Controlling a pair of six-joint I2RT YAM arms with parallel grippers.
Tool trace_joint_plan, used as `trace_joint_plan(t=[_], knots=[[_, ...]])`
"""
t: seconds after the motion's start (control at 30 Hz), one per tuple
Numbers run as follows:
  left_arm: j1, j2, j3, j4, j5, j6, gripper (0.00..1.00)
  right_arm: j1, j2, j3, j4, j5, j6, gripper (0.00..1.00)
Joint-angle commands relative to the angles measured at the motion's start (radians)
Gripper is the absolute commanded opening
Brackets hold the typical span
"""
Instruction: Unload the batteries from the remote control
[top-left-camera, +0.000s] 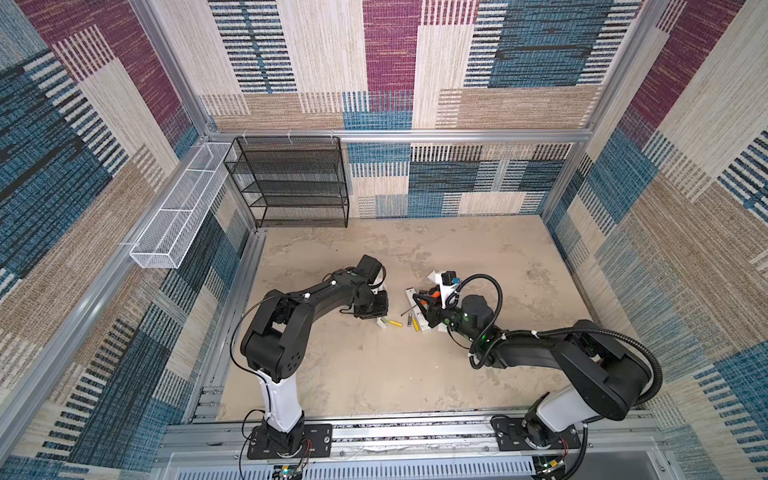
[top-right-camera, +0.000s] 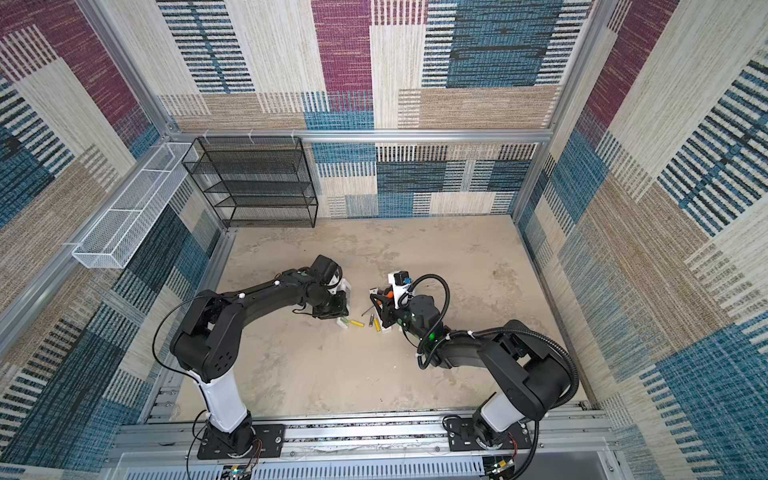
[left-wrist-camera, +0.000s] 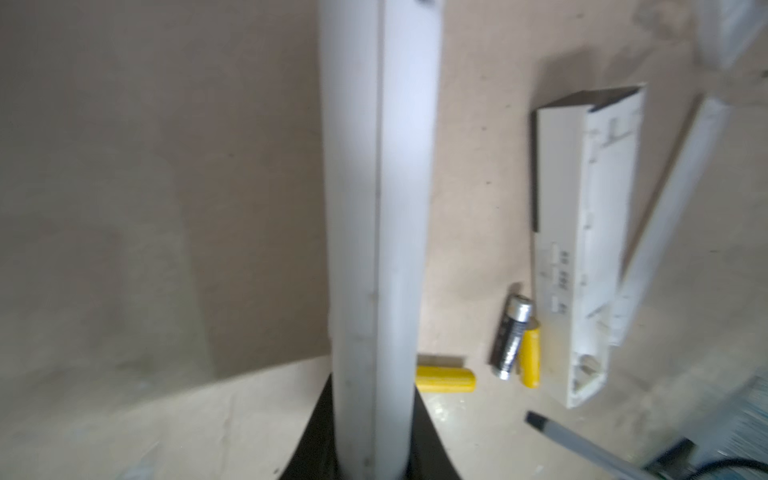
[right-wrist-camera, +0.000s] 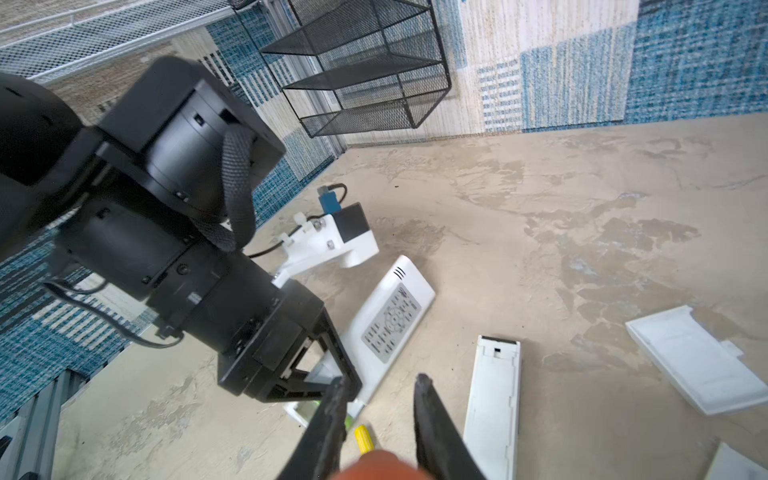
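1. Batteries (left-wrist-camera: 444, 379): two plain yellow, one yellow-green (top-right-camera: 344, 321), one dark with silver ends (left-wrist-camera: 510, 336).
2. Remote control (right-wrist-camera: 386, 328): white, with grey keypad panel.
3. Loose cover (right-wrist-camera: 698, 361): white.
4. Screwdriver (right-wrist-camera: 374, 465): orange handle, grey shaft.
5. Right claw (right-wrist-camera: 380, 380): black.
6. Desk (top-left-camera: 415, 365): mottled beige and tan.
7. Walls (top-left-camera: 390, 54): patchwork of blue, maroon, cream and tan, partly striped.
8. Shelf rack (top-left-camera: 291, 183): black mesh; wall basket (top-left-camera: 174, 208): white mesh.

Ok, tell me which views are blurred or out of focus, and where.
Left wrist view: soft all over, the white remote held close is most smeared, the yellow battery yet recognisable. Right wrist view: tabletop sharp, but the orange-handled screwdriver is a blur at the edge between the fingers. Both top views: sharp, evenly lit.
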Motion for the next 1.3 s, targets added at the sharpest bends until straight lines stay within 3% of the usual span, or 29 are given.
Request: trace_joint_plan(t=[0.0, 0.23, 0.47, 0.7, 1.0, 1.27], knots=[[0.027, -0.010, -0.068, 0.229, 0.180, -0.087, 0.18, 0.000, 0.027, -0.005, 0.157, -0.083, -0.032, 0.00], [0.090, 0.003, -0.137, 0.295, 0.258, -0.066, 0.37, 0.001, 0.130, 0.037, 0.254, -0.154, -0.068, 0.00], [0.131, 0.019, -0.177, 0.362, 0.329, -0.066, 0.40, 0.001, 0.200, 0.091, 0.243, -0.155, -0.112, 0.00], [0.163, 0.062, -0.202, 0.434, 0.390, -0.077, 0.24, 0.001, 0.251, 0.141, 0.180, -0.143, -0.187, 0.00], [0.176, 0.089, -0.193, 0.446, 0.411, -0.065, 0.14, 0.001, 0.278, 0.181, 0.101, -0.177, -0.249, 0.00], [0.179, 0.099, -0.191, 0.443, 0.422, -0.056, 0.06, -0.004, 0.292, 0.227, 0.008, -0.221, -0.226, 0.00]])
